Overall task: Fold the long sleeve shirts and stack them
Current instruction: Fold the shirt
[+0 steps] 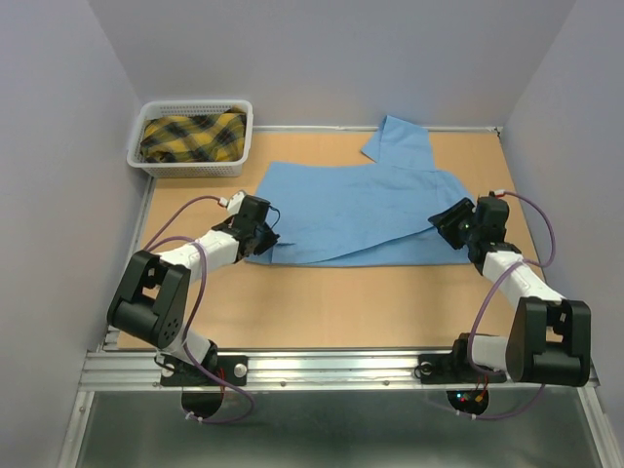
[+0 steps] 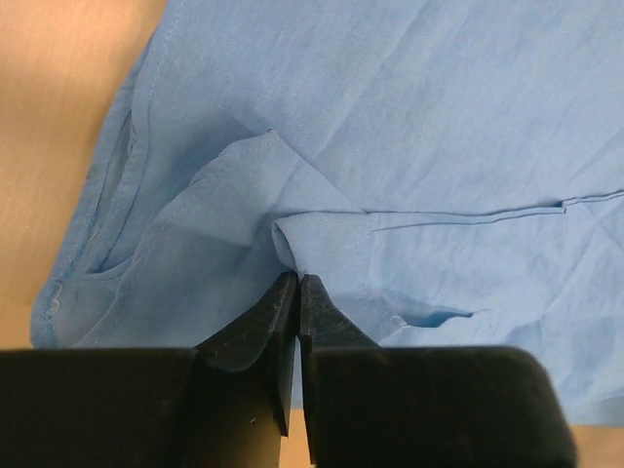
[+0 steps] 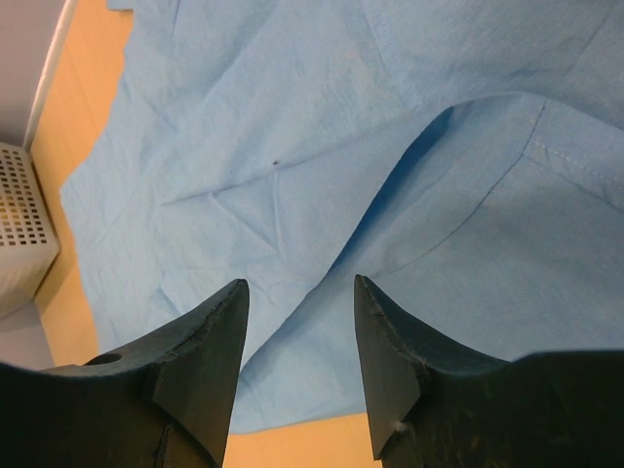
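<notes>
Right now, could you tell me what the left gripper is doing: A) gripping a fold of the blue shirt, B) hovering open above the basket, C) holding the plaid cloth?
A: the left gripper is shut on a raised fold of the blue shirt.

A light blue cloth shirt (image 1: 361, 210) lies spread across the middle of the tan wooden worktop (image 1: 341, 302). A white plastic mesh basket (image 1: 190, 168) stands in the far left corner, with a yellow and black plaid cloth (image 1: 190, 136) inside. The left gripper (image 1: 261, 237) sits at the shirt's near left corner, and the right gripper (image 1: 447, 222) at its right edge.
</notes>
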{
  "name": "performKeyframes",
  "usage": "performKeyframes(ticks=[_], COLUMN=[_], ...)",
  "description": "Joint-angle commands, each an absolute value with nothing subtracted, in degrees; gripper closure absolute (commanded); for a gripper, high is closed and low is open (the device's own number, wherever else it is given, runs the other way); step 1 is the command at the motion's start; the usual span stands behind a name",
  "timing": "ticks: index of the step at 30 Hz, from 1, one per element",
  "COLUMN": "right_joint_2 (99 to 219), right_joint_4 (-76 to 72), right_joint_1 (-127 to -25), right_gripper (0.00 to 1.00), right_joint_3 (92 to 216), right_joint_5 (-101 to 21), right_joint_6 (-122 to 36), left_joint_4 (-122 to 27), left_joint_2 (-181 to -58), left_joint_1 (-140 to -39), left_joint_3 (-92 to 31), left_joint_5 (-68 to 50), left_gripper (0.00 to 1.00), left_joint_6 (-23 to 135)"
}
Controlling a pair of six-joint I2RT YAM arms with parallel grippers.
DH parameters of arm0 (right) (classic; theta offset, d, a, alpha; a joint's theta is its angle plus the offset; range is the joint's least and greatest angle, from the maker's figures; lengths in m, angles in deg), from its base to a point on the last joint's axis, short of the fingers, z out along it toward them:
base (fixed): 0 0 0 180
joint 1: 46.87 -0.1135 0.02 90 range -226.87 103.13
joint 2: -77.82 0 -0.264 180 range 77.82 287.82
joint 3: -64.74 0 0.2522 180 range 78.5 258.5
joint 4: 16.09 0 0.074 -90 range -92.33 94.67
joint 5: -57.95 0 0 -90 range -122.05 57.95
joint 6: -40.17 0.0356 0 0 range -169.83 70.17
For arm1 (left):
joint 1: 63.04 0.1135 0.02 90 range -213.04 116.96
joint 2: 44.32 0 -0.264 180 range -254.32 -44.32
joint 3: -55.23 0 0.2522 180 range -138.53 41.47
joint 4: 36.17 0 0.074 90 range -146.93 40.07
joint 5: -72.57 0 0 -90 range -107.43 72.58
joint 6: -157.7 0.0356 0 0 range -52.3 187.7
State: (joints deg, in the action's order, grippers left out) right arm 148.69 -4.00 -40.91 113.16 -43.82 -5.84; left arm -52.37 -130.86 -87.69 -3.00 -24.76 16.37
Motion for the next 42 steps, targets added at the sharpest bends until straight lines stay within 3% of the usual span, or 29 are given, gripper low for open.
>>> performKeyframes(ticks=[1,4,30,33,36,39,40,42], right_joint_2=[150.24,150.86,155.78,155.35,153.59,151.22,150.52,149.02], right_joint_4=[-4.17,-4.17,-8.04,-8.04,-7.95,-7.78,-7.43,-6.81], right_joint_1=[-40.19,-39.49,-32.02,-31.93,-32.01,-32.02,-32.02,-32.02], right_gripper=[0.47,0.47,0.5,0.5,0.5,0.5,0.49,0.49], right_joint_3=[112.25,111.73,104.34,104.16,104.43,105.39,105.74,107.15], right_joint_5=[-43.12,-42.86,-45.32,-45.41,-45.5,-46.11,-46.46,-47.34], right_joint_6=[-3.26,-1.93,2.12,2.03,1.59,0.27,-0.08,-0.26], left_joint_4=[-53.18,-53.62,-42.37,-43.5,-46.4,-48.43,-49.48,-51.41], left_joint_2=[-130.1,-130.1,-128.95,-128.69,-128.95,-128.61,-127.47,-125.02], left_joint_1=[-87.48,-87.48,-87.48,-87.48,-87.48,-87.57,-87.57,-87.48], left_joint_3=[-5.46,-6.25,-4.06,-2.39,-1.51,-1.51,-1.77,-2.47], left_joint_5=[-26.04,-26.3,-31.84,-31.57,-32.19,-32.45,-32.98,-33.59], left_gripper=[0.92,1.0,1.0,0.96,0.84,0.66,0.51,0.34], left_joint_6=[18.22,19.8,32.55,29.57,26.31,24.9,24.81,24.73])
